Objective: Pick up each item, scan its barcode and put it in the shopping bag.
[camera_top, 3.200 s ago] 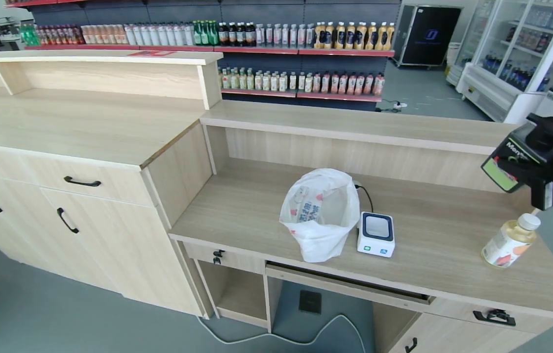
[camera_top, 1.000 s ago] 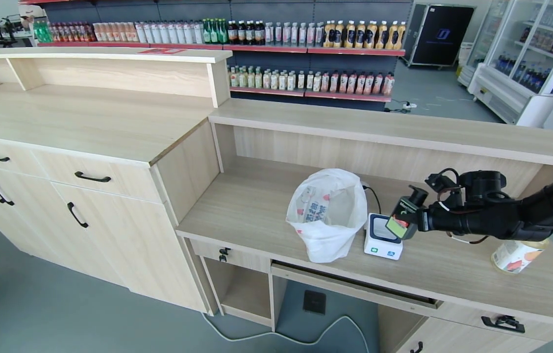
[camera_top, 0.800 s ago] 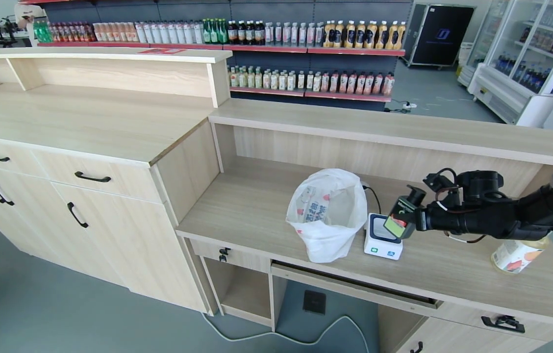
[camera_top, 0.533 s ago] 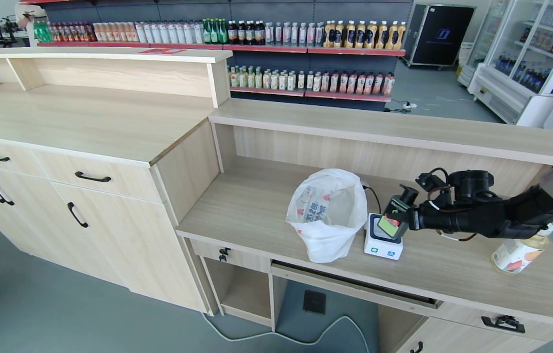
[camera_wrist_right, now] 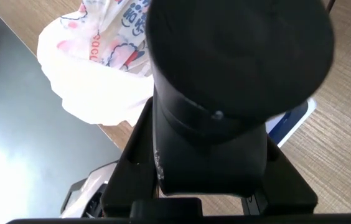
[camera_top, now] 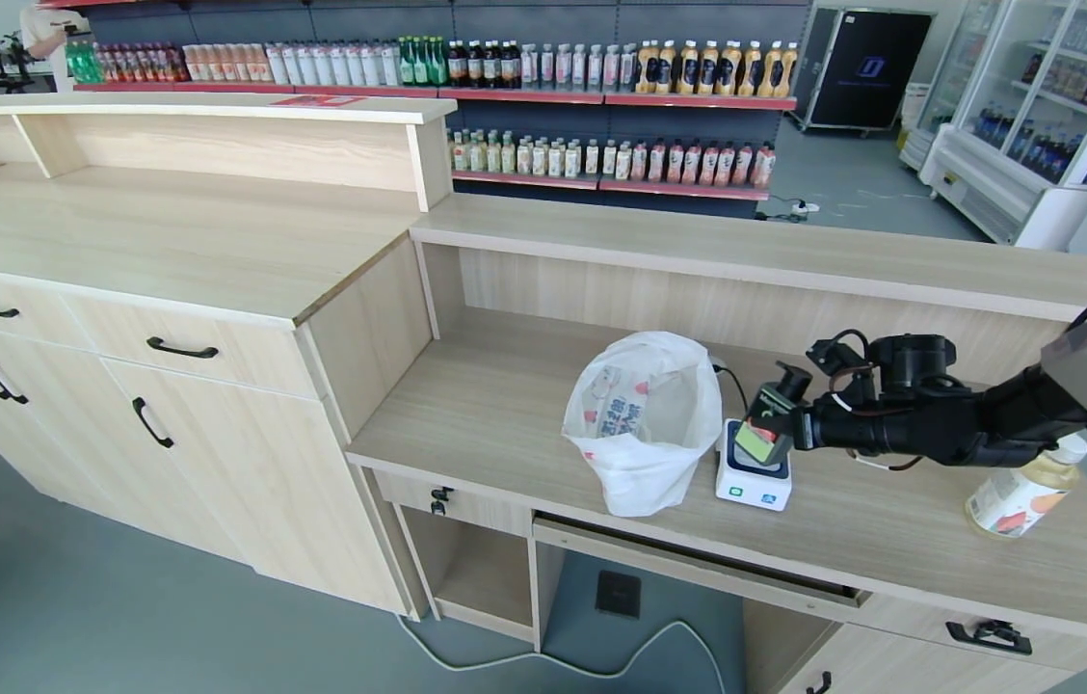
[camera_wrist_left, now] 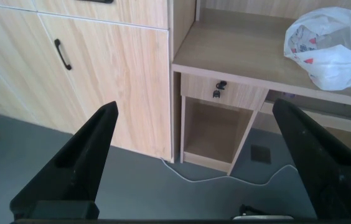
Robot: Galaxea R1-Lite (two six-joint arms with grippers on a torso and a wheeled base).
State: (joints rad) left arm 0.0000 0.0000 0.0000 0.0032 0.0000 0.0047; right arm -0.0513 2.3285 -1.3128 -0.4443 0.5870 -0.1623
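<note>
With the right gripper (camera_top: 773, 418) clamped on the green-labelled canister (camera_top: 755, 445) just above the barcode scanner (camera_top: 754, 487), present its barcode squarely downward before moving to the shopping bag (camera_top: 638, 424) at 9 o'clock.

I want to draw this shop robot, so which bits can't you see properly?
- Small black-and-green item in the right gripper: barcode unseen, head view, too small.
- White box scanner: window hidden by that item, head view.
- Pale drink bottle: top partly behind the right arm, head view.
</note>
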